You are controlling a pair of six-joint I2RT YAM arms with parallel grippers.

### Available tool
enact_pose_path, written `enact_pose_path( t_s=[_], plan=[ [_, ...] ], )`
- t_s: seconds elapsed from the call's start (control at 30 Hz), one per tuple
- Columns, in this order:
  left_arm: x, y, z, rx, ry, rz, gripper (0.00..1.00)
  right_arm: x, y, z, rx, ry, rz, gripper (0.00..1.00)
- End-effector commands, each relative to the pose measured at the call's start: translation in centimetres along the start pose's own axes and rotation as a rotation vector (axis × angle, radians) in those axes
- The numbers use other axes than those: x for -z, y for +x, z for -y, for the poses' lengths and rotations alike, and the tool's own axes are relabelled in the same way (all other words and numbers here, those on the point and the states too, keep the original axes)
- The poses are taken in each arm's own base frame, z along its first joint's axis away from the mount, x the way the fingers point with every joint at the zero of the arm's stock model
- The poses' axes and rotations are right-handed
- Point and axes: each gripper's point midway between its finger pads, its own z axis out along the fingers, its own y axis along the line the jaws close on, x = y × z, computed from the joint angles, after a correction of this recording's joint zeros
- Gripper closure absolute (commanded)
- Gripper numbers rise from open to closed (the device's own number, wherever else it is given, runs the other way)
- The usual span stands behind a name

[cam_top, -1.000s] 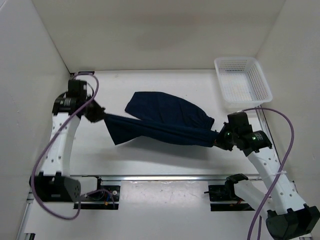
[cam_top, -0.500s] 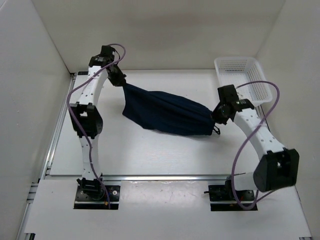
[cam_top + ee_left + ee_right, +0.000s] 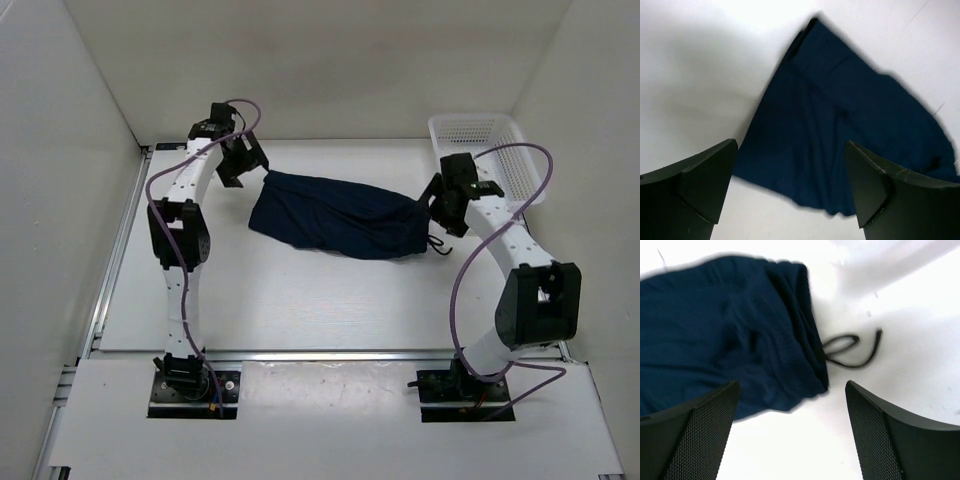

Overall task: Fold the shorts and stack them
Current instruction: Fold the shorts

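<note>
The dark navy shorts [image 3: 335, 217] lie loosely folded on the white table, running from back left to right. Their thin dark drawstring [image 3: 436, 243] loops out at the right end. My left gripper [image 3: 243, 163] hovers open just beyond the shorts' left corner, and in the left wrist view the fabric [image 3: 840, 130] lies below the spread fingers [image 3: 700, 185]. Beside the waistband end, my right gripper [image 3: 445, 205] stands open. The right wrist view shows the shorts [image 3: 725, 330] and the drawstring [image 3: 850, 347] on the table, with nothing held between the jaws.
A white mesh basket [image 3: 487, 160] sits at the back right corner, close behind the right arm. White walls enclose the table on three sides. Purple cables arc from both arms.
Both grippers carried the stretched shorts toward the back of the table, then opened and let go. The shorts now lie flat on the table.
</note>
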Motion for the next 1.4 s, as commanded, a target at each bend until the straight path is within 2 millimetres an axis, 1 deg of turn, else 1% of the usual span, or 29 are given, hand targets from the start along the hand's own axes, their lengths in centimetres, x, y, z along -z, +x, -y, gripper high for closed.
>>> enact_pose_path(
  t_s=[0.0, 0.03, 0.1, 0.13, 0.17, 0.23, 0.27, 0.33, 0.37, 0.4, 0.47, 0.5, 0.53, 0.6, 0.73, 0.83, 0.87, 0.9, 0.93, 0.97, 1.0, 1.03, 1.1, 1.13, 1.17, 1.23, 1.3, 1.33, 1.37],
  plan=[
    [7.2, -0.2, 0.2, -0.091, 0.012, 0.068, 0.02, 1.5, 2.5, 2.1, 0.015, 0.008, -0.024, 0.12],
    [7.2, 1.8, -1.5, -0.111, -0.032, 0.023, 0.05, 2.2, 3.2, 1.7, -0.009, -0.035, -0.034, 0.12],
    [6.8, 4.1, -3.0, -0.125, -0.056, -0.040, 0.04, 2.5, 5.0, 1.9, -0.038, -0.061, -0.082, 0.12],
    [6.5, 5.2, -3.6, -0.130, -0.064, -0.072, 0.00, 2.4, 6.0, 2.4, -0.062, -0.073, -0.104, 0.12],
    [5.6, 7.0, -5.0, -0.133, -0.089, -0.118, 0.00, 2.0, 6.4, 2.0, -0.088, -0.096, -0.114, 0.10],
    [4.6, 8.2, -5.6, -0.129, -0.086, -0.146, 0.00, 1.8, 7.2, 1.7, -0.108, -0.141, -0.140, 0.07],
    [3.8, 9.0, -6.2, -0.134, -0.093, -0.180, 0.00, 1.4, 6.9, 0.9, -0.110, -0.168, -0.135, 0.05],
    [2.5, 9.1, -6.4, -0.134, -0.094, -0.182, 0.00, 0.1, 7.5, 0.5, -0.108, -0.171, -0.170, 0.04],
    [1.1, 9.9, -7.2, -0.139, -0.112, -0.218, 0.00, -0.2, 7.2, 0.1, -0.108, -0.182, -0.171, 0.04],
    [0.6, 9.3, -6.9, -0.150, -0.105, -0.207, 0.00, -1.3, 7.4, -0.6, -0.108, -0.198, -0.193, 0.04],
    [-0.7, 8.8, -7.1, -0.151, -0.119, -0.204, 0.00, -2.3, 6.6, -1.2, -0.118, -0.208, -0.187, 0.04],
    [-1.0, 8.6, -7.0, -0.151, -0.119, -0.203, 0.00, -3.5, 6.9, -0.7, -0.136, -0.182, -0.208, 0.04],
    [-1.2, 8.4, -6.9, -0.151, -0.117, -0.200, 0.00, -4.0, 7.1, -0.9, -0.137, -0.187, -0.216, 0.04],
    [-2.1, 8.0, -6.8, -0.161, -0.113, -0.195, 0.00, -5.5, 6.8, -0.6, -0.168, -0.182, -0.220, 0.04],
    [-3.6, 7.8, -6.1, -0.156, -0.080, -0.216, 0.00, -7.2, 6.5, -0.5, -0.176, -0.172, -0.210, 0.10],
    [-4.7, 8.5, -4.3, -0.168, -0.017, -0.244, 0.00, -8.3, 6.3, -0.7, -0.185, -0.167, -0.202, 0.20],
    [-4.8, 8.6, -4.0, -0.166, -0.001, -0.253, 0.04, -8.6, 6.0, -0.8, -0.197, -0.160, -0.196, 0.25],
    [-4.8, 9.1, -3.3, -0.174, 0.016, -0.264, 0.10, -8.7, 5.8, -1.0, -0.197, -0.160, -0.195, 0.38],
    [-4.9, 9.3, -2.8, -0.171, 0.047, -0.277, 0.32, -9.0, 6.1, -0.8, -0.197, -0.153, -0.204, 0.48],
    [-4.7, 9.3, -1.9, -0.180, 0.068, -0.275, 0.48, -8.9, 6.0, -1.4, -0.188, -0.163, -0.200, 0.59],
    [-4.6, 9.4, -1.7, -0.179, 0.079, -0.281, 0.67, -8.9, 6.0, -1.4, -0.188, -0.163, -0.200, 0.78],
    [-4.4, 9.2, -1.2, -0.180, 0.099, -0.278, 0.88, -8.9, 5.7, -1.3, -0.176, -0.155, -0.191, 0.86],
    [-3.2, 9.0, 0.0, -0.180, 0.152, -0.281, 0.90, -8.4, 6.0, -1.4, -0.157, -0.156, -0.198, 0.98],
    [-2.2, 8.4, 0.2, -0.176, 0.168, -0.267, 0.90, -7.9, 6.1, -1.1, -0.156, -0.142, -0.200, 1.00],
    [-1.7, 8.3, 0.4, -0.165, 0.169, -0.264, 0.90, -7.3, 6.0, -1.6, -0.147, -0.159, -0.190, 1.00],
    [0.1, 7.3, -0.8, -0.099, 0.165, -0.243, 0.90, -6.4, 5.8, -1.6, -0.118, -0.160, -0.178, 1.00],
    [1.2, 6.7, -2.0, -0.067, 0.157, -0.228, 0.90, -5.7, 5.9, -1.7, -0.101, -0.158, -0.174, 1.00],
    [2.6, 6.3, -3.4, -0.023, 0.142, -0.219, 0.90, -4.9, 6.1, -1.9, -0.083, -0.166, -0.174, 1.00],
    [3.2, 6.0, -4.2, -0.013, 0.130, -0.200, 0.90, -4.6, 6.3, -1.6, -0.082, -0.162, -0.178, 1.00]
  ],
)
